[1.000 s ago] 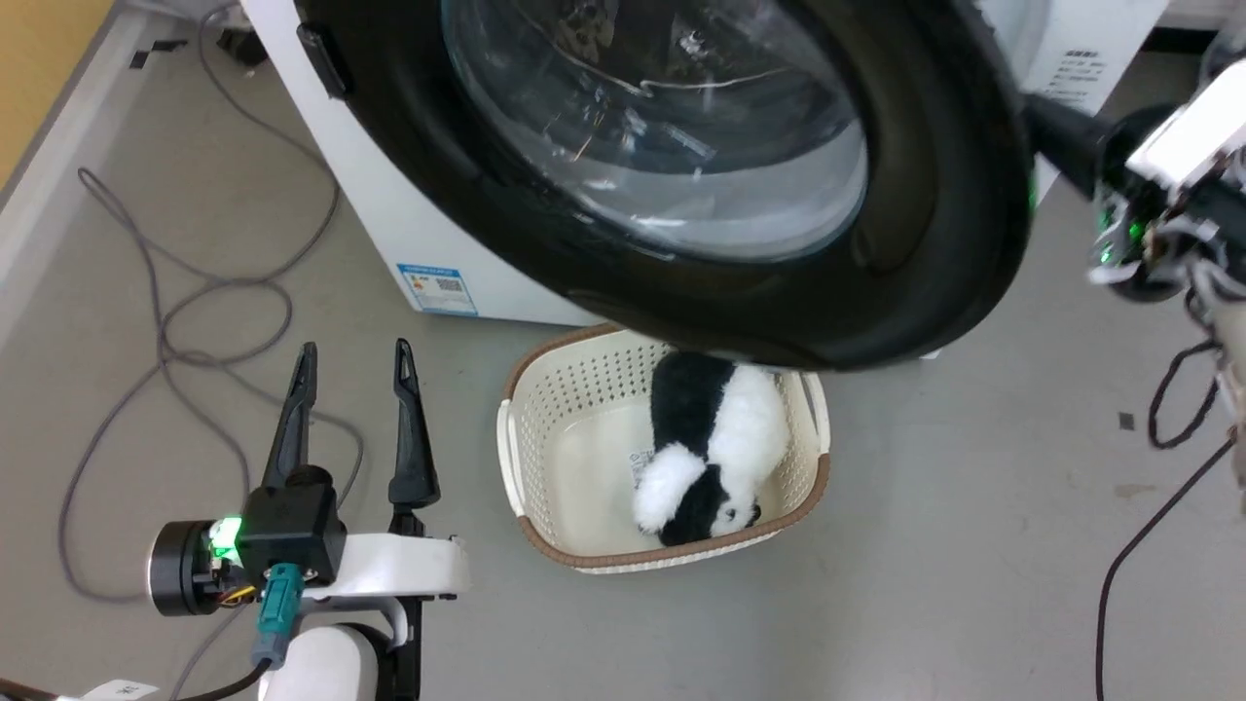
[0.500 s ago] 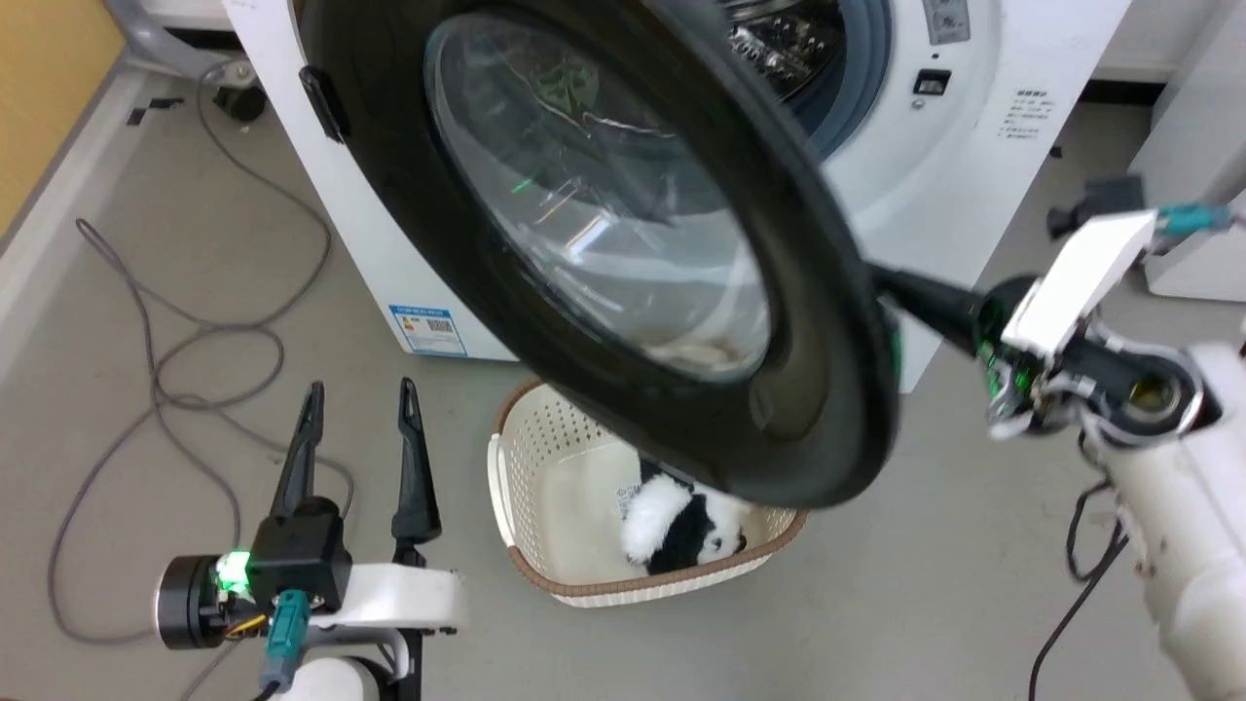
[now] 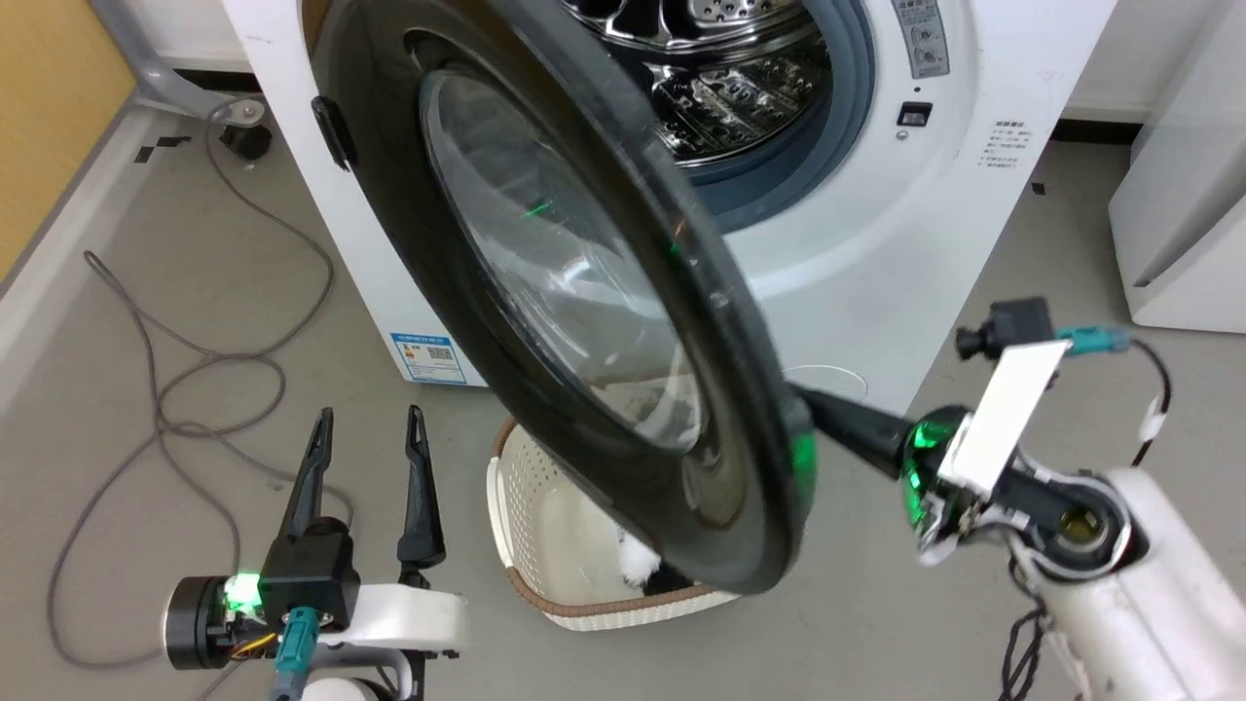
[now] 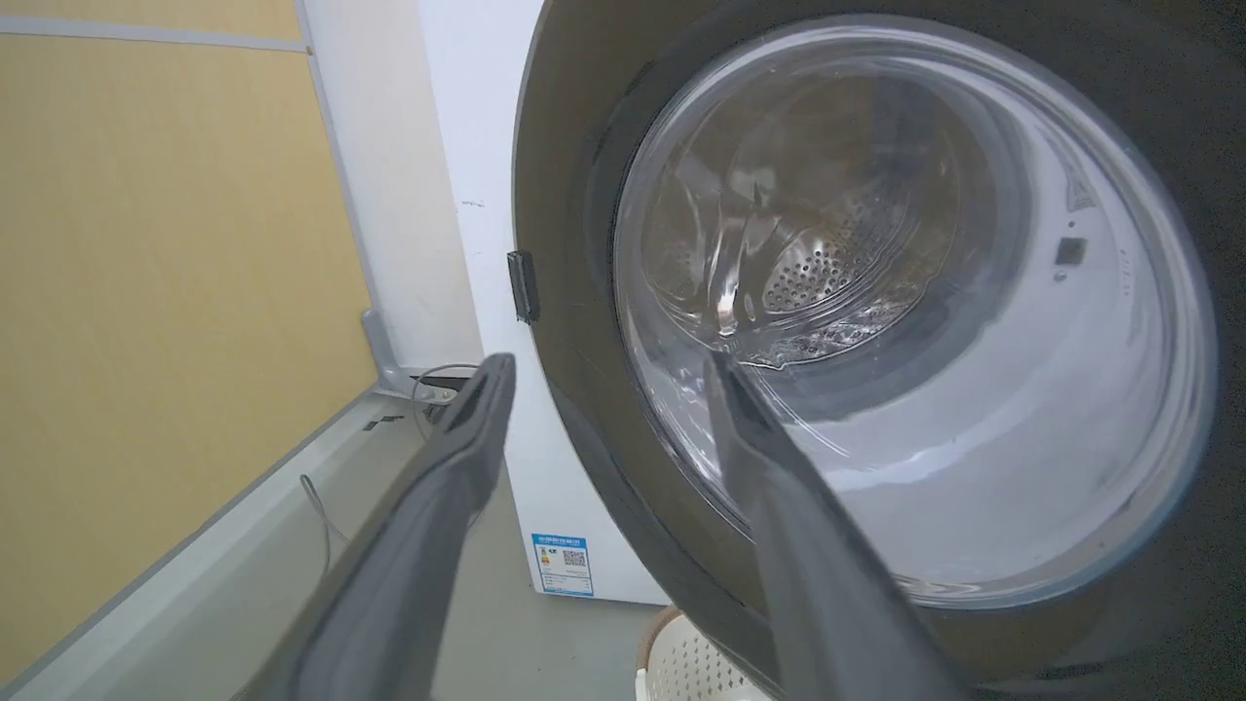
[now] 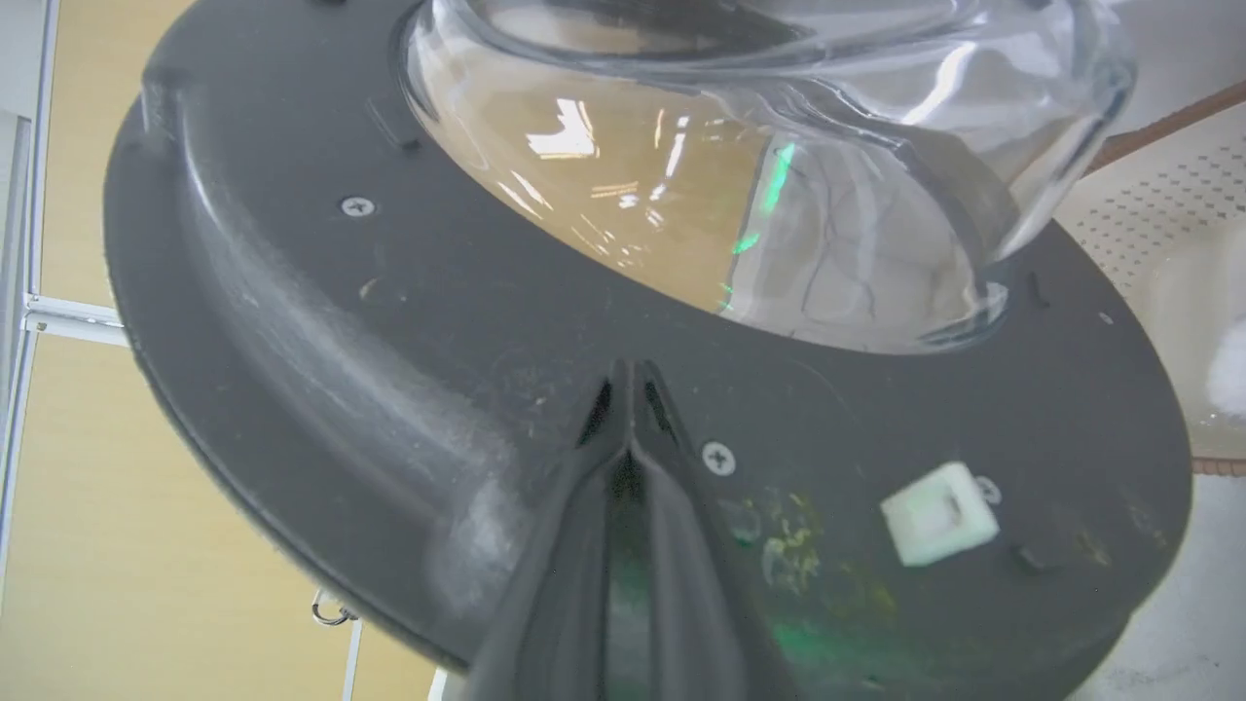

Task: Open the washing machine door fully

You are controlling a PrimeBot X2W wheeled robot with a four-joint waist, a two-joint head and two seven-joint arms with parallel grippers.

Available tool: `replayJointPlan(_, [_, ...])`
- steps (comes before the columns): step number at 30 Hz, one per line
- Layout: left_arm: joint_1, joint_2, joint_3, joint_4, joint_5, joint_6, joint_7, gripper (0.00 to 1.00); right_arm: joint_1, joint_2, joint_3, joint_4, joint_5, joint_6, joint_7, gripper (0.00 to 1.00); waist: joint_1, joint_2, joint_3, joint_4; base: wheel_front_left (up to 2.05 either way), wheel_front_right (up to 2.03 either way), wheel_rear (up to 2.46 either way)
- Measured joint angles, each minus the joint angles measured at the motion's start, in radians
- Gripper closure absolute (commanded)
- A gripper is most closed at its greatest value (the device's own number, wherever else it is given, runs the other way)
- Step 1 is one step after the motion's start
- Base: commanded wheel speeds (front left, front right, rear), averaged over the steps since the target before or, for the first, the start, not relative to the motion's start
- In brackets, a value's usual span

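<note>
The white washing machine point(image 3: 876, 243) stands across the top of the head view, its steel drum point(image 3: 720, 58) now uncovered at top centre. The washing machine door point(image 3: 565, 312) slants across the middle, swung further out than a second ago, when it hid the drum. The basket point(image 3: 574, 606) sits under it at bottom centre. The right tool point(image 5: 624, 380), fingers pinched together, touches the door's inner rim. The left tool point(image 3: 370, 414), at lower left, stands wide and empty.

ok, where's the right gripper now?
Right gripper: jaws shut, tips against the inner black rim of the washing machine door, beside the glass bowl; in the head view, lower right, behind the door's free edge.
</note>
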Motion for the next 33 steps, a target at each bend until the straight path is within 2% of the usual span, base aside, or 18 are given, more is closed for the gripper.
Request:
replayJointPlan(11, [0.021,0.007,-0.006,0.015,0.009,0.000,0.000,0.00,0.141,0.069,0.050,-0.137,0.010,0.000,0.008,1.00,0.0000,0.0000,-0.029,0.006,0.00,0.00,0.00])
replayJointPlan(18, [0.035,0.009,-0.007,0.020,0.009,0.001,0.000,0.00,0.186,0.115,0.102,-0.179,0.007,0.000,0.019,1.00,0.0001,0.0000,-0.035,0.013,0.00,0.00,0.00])
replayJointPlan(26, [0.035,0.009,-0.011,0.021,0.008,0.002,0.000,0.00,0.222,0.132,0.147,-0.208,-0.021,0.000,0.034,1.00,0.0001,0.0000,-0.031,0.017,0.00,0.00,0.00])
replayJointPlan(30, [0.037,0.009,-0.009,0.025,0.007,0.002,0.000,0.00,0.241,0.129,0.107,-0.249,-0.051,0.000,-0.040,1.00,0.0001,0.0000,-0.038,0.013,0.00,0.00,0.00])
replayJointPlan(33, [0.039,0.009,-0.005,0.028,0.006,0.002,0.000,0.00,0.263,0.115,0.044,-0.296,-0.111,0.000,-0.159,1.00,0.0000,0.0000,-0.048,0.007,0.00,0.00,0.00])
